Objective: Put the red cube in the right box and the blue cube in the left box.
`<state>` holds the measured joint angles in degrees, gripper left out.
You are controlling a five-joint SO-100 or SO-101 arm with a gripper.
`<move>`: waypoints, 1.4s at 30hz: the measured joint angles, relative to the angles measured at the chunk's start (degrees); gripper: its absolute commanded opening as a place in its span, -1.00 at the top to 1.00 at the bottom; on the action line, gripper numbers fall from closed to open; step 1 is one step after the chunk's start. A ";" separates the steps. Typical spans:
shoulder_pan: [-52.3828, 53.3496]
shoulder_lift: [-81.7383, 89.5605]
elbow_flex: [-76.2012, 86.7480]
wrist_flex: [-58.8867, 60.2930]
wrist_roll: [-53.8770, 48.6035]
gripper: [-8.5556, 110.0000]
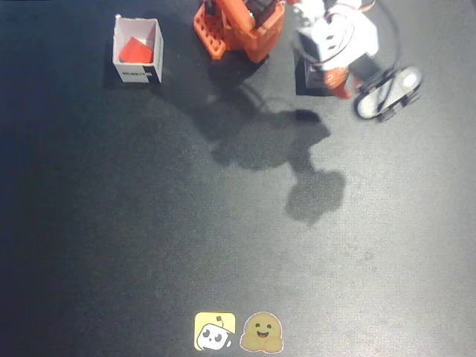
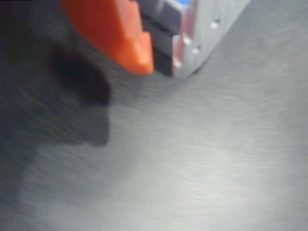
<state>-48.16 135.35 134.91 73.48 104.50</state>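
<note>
Right at the fingertips, in the wrist view, the gripper hangs above the bare grey table. Its orange finger and its pale finger stand close together with only a narrow dark gap between them. At the top edge of that gap shows a sliver of bright blue, which I take to be the blue cube. The picture is smeared, but the jaws are not clamped on it, merely near it.

Just under the wrist in the fixed view lies a dark square shape, half covered by the arm. It may be the left box, but too little shows to be sure. If it is, the blue cube is already in its place, and the shut, empty gripper is moving away.

Farther off, past the orange arm base, stands a white open-top box at the left of the fixed view, well apart from the gripper. The red cube already rests inside it, tilted, so I judge this one to be the right box and that half of the job done.
</note>
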 measured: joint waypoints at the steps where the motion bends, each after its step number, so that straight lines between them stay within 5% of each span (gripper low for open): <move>1: 2.20 0.35 0.00 0.26 -0.09 0.83; 19: 48.52 22.50 8.88 5.80 -16.44 0.85; 42: 46.76 37.97 20.04 3.60 -20.21 0.85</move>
<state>-1.41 173.32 154.95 77.08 84.29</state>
